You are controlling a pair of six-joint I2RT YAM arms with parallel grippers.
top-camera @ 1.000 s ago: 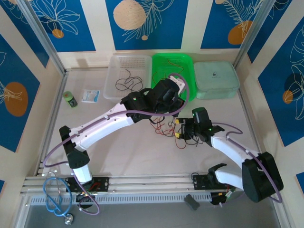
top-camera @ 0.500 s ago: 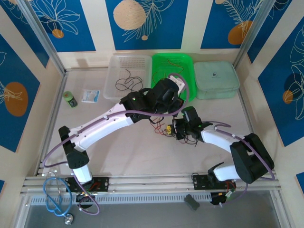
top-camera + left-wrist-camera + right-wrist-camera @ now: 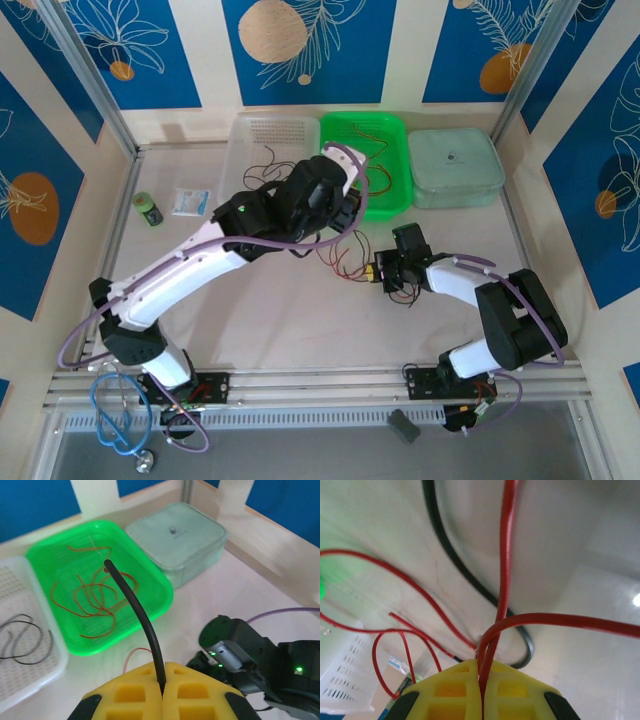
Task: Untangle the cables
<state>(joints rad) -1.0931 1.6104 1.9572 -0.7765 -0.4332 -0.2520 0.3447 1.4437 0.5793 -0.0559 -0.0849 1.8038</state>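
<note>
Pinching a black wire (image 3: pixel 135 600) in its shut left gripper (image 3: pixel 162 692) above the table's (image 3: pixel 300 330) far edge, the robot is clamping its right gripper (image 3: pixel 481 680) on a red wire (image 3: pixel 506 555) of the cables (image 3: pixel 340 262) lying mid-table, seemingly anchoring them so the strands can part.

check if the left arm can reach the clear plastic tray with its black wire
Probably yes: the left end effector, shut on a thin black wire, hovers near the clear perforated plastic tray, nothing standing between.
</note>
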